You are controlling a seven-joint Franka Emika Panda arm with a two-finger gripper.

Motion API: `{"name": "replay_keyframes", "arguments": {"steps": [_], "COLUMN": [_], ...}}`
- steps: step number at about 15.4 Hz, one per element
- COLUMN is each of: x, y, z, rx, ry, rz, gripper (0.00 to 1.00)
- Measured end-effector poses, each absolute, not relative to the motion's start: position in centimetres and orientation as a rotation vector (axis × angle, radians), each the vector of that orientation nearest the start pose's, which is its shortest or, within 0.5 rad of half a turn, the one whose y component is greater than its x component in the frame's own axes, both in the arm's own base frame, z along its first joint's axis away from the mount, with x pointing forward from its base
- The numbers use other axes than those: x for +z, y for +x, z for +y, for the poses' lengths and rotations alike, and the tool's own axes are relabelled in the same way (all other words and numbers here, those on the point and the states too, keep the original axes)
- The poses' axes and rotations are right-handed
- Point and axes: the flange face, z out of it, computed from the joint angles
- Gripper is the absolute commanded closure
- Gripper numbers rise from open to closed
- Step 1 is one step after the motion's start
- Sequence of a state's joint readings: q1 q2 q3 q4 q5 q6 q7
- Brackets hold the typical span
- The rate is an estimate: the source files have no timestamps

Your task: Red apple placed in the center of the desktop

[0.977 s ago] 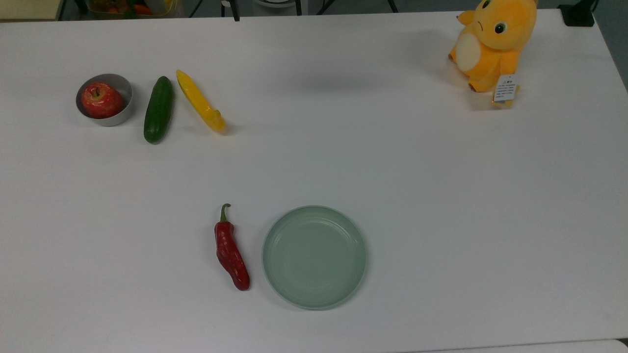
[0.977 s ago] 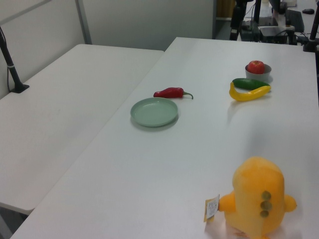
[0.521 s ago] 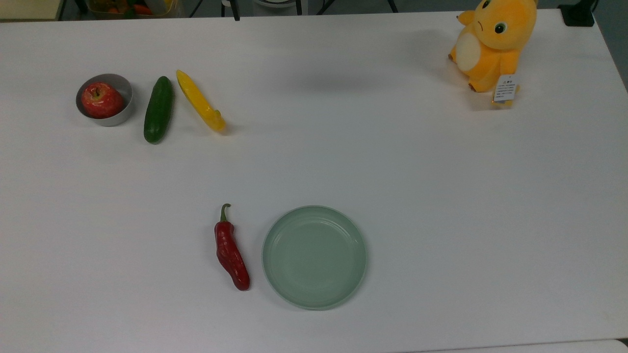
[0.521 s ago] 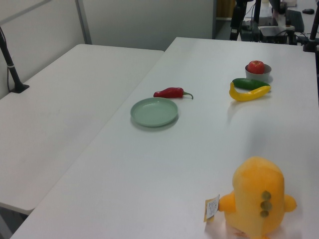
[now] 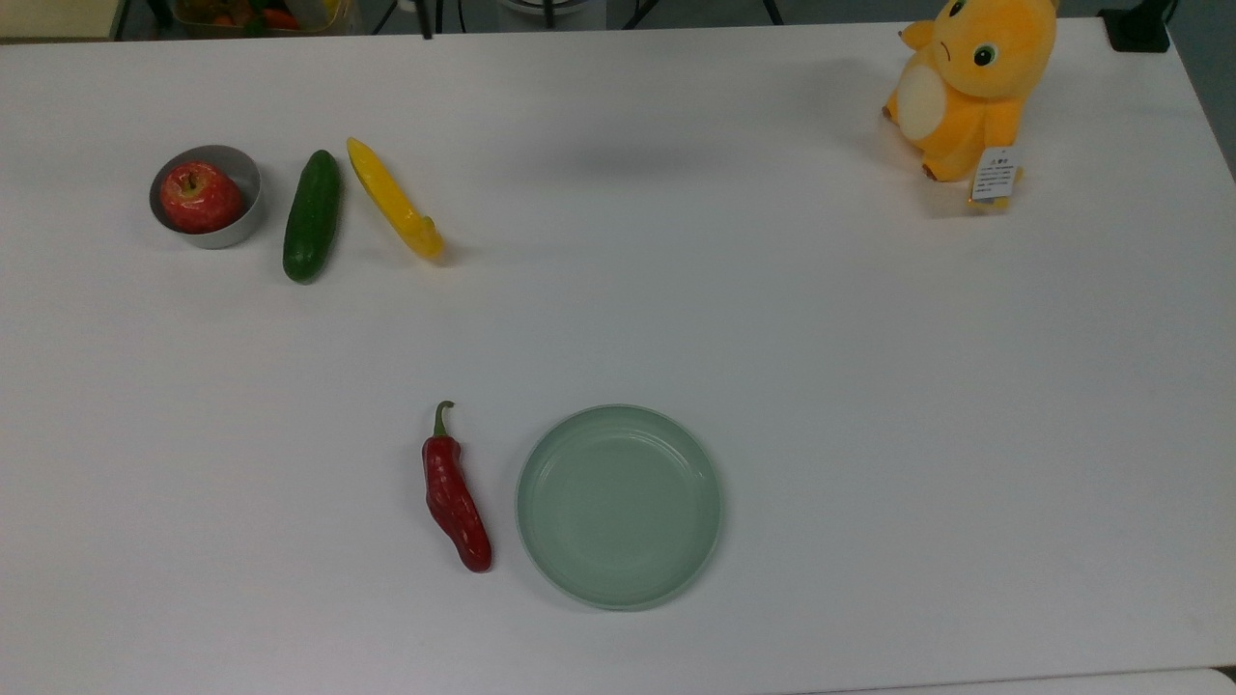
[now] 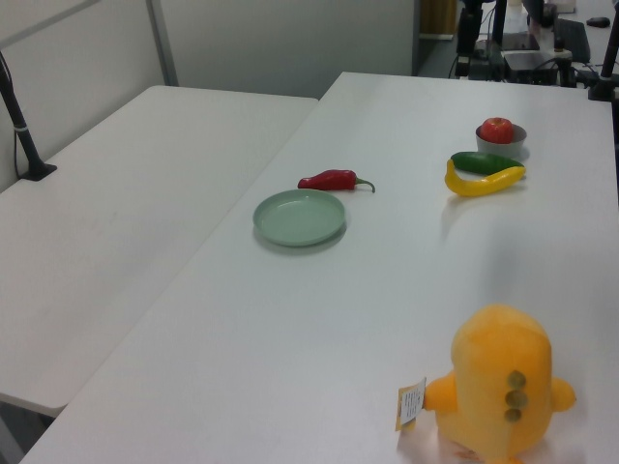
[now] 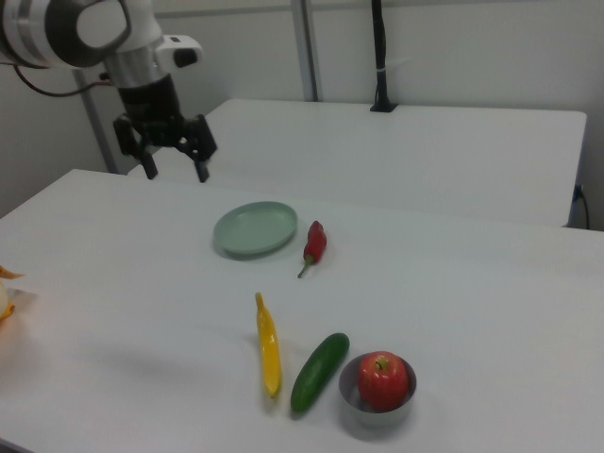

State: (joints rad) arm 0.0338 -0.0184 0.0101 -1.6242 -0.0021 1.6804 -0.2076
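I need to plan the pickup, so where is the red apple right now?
The red apple sits in a small grey bowl at the top view's far left, just left of the green cucumber on the desktop.

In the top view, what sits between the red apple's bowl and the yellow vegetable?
In the top view, a dark green cucumber lies between the metal bowl holding the red apple and the yellow pepper; nothing else sits in that stretch.
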Motion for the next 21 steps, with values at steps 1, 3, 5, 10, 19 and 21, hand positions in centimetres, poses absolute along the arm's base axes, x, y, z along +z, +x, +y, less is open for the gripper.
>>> {"name": "replay_keyframes", "arguments": {"steps": [1, 3, 5, 10, 19, 21], "x": [61.7, 61.1, 60.2, 54.4, 44.8, 42.8], "y": [55.9, 55.9, 56.0, 56.7, 56.5, 56.7], "z": [0.9, -2.9, -6.8, -16.0, -24.7, -25.5], "rx": [-0.108, -0.087, -0.058, -0.048, 0.003, 0.048], "ry": [-3.118, -3.097, -3.082, -3.065, -3.109, -3.128], "rz": [-0.479, -0.634, -0.761, -0.915, -0.920, -0.939], "gripper": [0.00, 0.00, 0.00, 0.00, 0.00, 0.00]}}
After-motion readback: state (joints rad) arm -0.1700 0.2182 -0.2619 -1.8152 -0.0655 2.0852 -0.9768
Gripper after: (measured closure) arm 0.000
